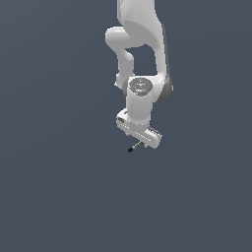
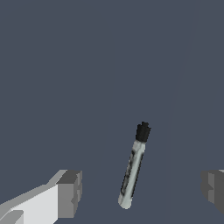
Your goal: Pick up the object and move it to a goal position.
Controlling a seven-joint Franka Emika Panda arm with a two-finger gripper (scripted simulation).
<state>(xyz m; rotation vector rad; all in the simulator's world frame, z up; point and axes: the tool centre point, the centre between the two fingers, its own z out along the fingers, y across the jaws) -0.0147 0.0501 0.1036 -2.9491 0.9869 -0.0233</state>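
Observation:
The object (image 2: 132, 172) is a short marker-like rod with a grey shaft and a black end. In the wrist view it lies between my two fingers, touching neither. My gripper (image 2: 141, 191) is open, with one grey pad (image 2: 70, 193) on one side and the other pad (image 2: 213, 189) far on the opposite side. In the exterior view the white gripper (image 1: 139, 139) hangs directly over the object (image 1: 134, 146), whose black end pokes out toward the exterior view's left. The fingers themselves are hidden under the hand there.
A plain dark grey-blue surface fills both views. The white arm (image 1: 142, 44) reaches down from the top centre of the exterior view. No goal marker shows.

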